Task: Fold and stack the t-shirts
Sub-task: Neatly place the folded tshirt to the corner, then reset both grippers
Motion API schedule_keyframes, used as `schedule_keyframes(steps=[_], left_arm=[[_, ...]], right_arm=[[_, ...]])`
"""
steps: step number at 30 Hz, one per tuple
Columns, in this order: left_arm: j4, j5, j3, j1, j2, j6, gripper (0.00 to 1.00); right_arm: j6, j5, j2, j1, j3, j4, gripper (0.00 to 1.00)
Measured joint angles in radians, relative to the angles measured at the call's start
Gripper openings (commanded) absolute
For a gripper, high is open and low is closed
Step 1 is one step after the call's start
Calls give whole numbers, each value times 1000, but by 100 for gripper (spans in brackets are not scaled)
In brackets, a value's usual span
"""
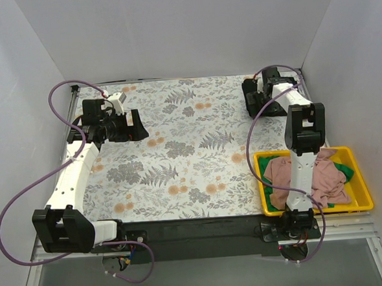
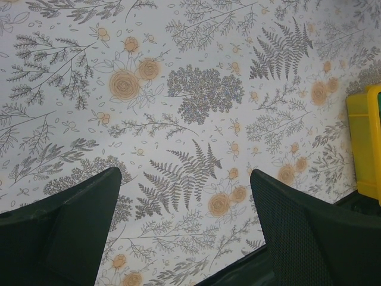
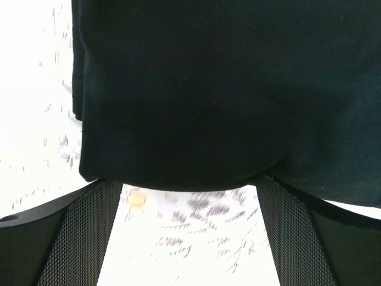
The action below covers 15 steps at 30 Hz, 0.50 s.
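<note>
The black t-shirt [image 3: 202, 89] fills the upper part of the right wrist view, its rounded edge lying on the floral cloth just ahead of my fingertips. My right gripper [image 3: 189, 186] [image 1: 258, 100] is open at the table's far right corner, and nothing is pinched between its fingers [image 3: 77, 232]. In the top view the black cloth is hard to tell from the gripper. The pink t-shirt [image 1: 324, 177] is crumpled in the yellow bin [image 1: 312, 209], with the green t-shirt [image 1: 344, 168] showing under it. My left gripper [image 1: 135, 125] [image 2: 186, 176] hangs open and empty over the cloth at the far left.
The floral tablecloth [image 1: 185, 150] covers the table between the arms. The yellow bin stands at the near right, beside the right arm's base, and its corner [image 2: 366, 143] shows in the left wrist view. White walls close in the sides and back.
</note>
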<state>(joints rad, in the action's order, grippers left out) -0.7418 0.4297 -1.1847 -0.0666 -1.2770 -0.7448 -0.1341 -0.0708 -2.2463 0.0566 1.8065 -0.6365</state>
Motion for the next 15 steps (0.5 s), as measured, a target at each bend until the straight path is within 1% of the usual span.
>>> schedule_keyframes(steps=[3,9,12,15], left_arm=[[0,0,0,0,0,2,90],[-13,13,-6,2,-22,9,90],[-21,43,-48,10,-79,4,90],[-14,93,-132,19,-167,-10,92]], right_arm=[[-5,0,-23,-4,36,12,98],[-68,4,-7,-5,29,17,98],[-117,28,56,-5,16,-7,98],[-166,82,178,-5,19,-34,98]])
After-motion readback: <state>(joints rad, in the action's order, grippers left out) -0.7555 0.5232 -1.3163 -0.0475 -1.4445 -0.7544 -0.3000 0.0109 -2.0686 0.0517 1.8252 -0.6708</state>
